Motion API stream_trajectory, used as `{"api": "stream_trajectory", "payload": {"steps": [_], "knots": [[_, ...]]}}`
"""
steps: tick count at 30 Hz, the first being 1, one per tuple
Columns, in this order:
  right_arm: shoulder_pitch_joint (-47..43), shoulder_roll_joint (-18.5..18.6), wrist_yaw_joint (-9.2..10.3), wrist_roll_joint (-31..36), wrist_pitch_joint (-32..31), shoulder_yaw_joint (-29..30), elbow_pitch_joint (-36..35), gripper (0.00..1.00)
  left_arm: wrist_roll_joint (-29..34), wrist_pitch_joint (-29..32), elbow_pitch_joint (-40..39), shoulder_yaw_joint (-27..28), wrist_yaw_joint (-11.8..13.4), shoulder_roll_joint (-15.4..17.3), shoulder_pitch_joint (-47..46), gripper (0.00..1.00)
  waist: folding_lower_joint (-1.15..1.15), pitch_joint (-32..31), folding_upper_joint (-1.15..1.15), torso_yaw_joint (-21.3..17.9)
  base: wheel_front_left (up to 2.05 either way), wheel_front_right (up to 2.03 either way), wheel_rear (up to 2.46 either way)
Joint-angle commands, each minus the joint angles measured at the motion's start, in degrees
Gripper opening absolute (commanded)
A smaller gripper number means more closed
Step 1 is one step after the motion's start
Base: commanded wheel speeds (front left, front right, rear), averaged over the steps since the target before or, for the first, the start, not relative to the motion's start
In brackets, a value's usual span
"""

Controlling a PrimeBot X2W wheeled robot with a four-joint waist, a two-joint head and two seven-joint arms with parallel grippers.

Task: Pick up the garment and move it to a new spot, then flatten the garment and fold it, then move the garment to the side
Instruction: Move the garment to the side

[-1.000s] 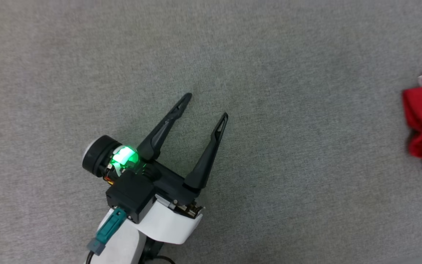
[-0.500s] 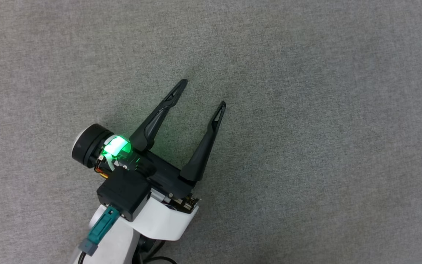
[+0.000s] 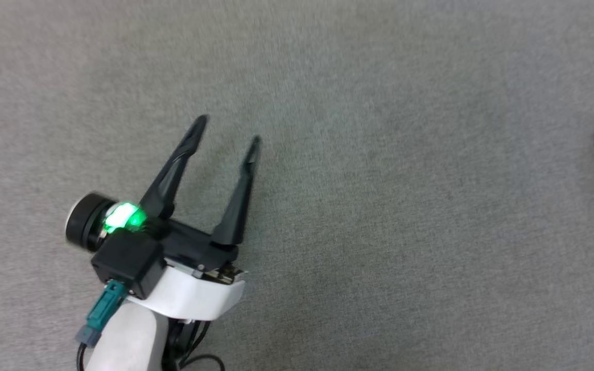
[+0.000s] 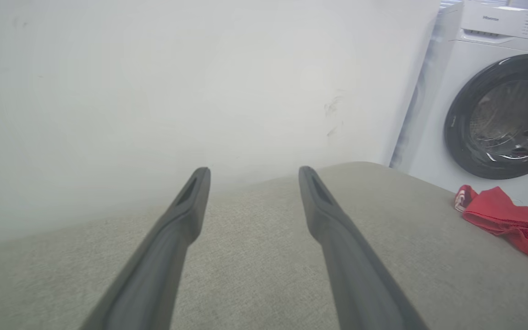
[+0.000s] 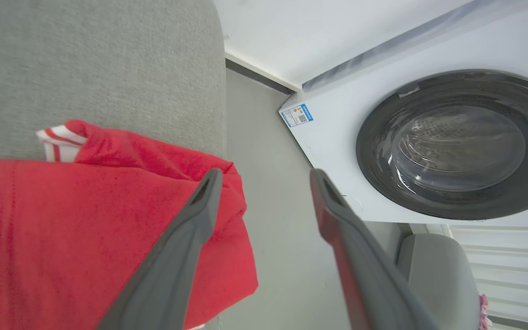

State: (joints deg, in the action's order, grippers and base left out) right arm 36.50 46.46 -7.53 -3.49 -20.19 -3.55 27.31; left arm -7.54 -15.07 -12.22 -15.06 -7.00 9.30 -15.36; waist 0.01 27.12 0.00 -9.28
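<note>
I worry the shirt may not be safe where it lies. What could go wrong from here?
1. The garment lies at the very edge of the grey surface, with one corner past the edge above the floor; it might slide off.
2. The right gripper stands open with one finger in front of the cloth. Whether it touches I cannot tell, so pulling away could drag the garment.

Garment (image 5: 62,229) red, red-white striped trim (image 5: 55,137); surface (image 3: 379,206) grey; washing machine (image 5: 332,137) white, door (image 5: 371,151) dark.
</note>
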Motion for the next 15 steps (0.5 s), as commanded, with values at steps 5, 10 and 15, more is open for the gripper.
{"api": "stream_trajectory", "payload": {"steps": [5, 10, 15], "knots": [[-3.02, -5.64, 0.07, -3.07, 2.24, 2.17, -7.90, 1.00, -1.07, -0.12, 2.47, 5.01, 1.06, -1.35, 5.03, 1.00, -0.01, -10.47, 0.00, 1.80, 0.00, 0.00, 0.00], [-8.30, -13.69, 0.08, -4.85, 6.56, 5.05, -17.26, 1.00, -1.55, -0.12, 4.03, 8.39, 1.97, -1.98, 9.17, 1.00, -0.01, -16.15, 0.00, 3.20, 0.00, 0.00, 0.00], [-15.74, -22.06, 0.06, -5.09, 11.51, 7.37, -25.19, 1.00, -1.69, -0.12, 5.42, 10.19, 2.33, -2.53, 13.14, 1.00, -0.01, -20.12, 0.00, 4.84, 0.00, 0.00, 0.00]]}}
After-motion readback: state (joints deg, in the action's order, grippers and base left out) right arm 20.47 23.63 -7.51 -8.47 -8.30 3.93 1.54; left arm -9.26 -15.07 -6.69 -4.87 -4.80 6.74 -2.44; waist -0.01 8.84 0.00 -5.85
